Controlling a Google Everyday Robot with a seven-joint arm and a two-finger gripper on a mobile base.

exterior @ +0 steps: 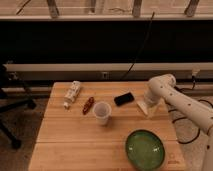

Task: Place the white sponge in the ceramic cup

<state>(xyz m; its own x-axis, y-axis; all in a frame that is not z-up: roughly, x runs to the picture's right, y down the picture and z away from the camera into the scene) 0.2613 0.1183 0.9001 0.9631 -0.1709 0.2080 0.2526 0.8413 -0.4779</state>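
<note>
So here's what we've got: a wooden table [75, 145] with a handful of bits on it, and two containers that matter.

The cup [102, 112] stands upright around the middle of the table, a small white one, wider at the rim. Looking into its mouth, we only see its own pale inside. The green bowl [145, 148] sits at the near right, well apart from the cup. All we can see in it is its shiny green bottom.

The white sponge [142, 108] is in neither one. It's lying on the table over on the right side, to the right of the cup and behind the bowl. The gripper [148, 101] is right down on it, at the end of the white arm [177, 100] that reaches in from the right edge. The gripper is open and doesn't have hold of the sponge yet.

Other stuff: a black flat thing [124, 99] lies just left of the sponge. A small reddish-brown thing [88, 105] lies just left of the cup, and a white lumpy piece [72, 94] is further left, near the back corner. An office chair [12, 105] is off the table's left side.
</note>
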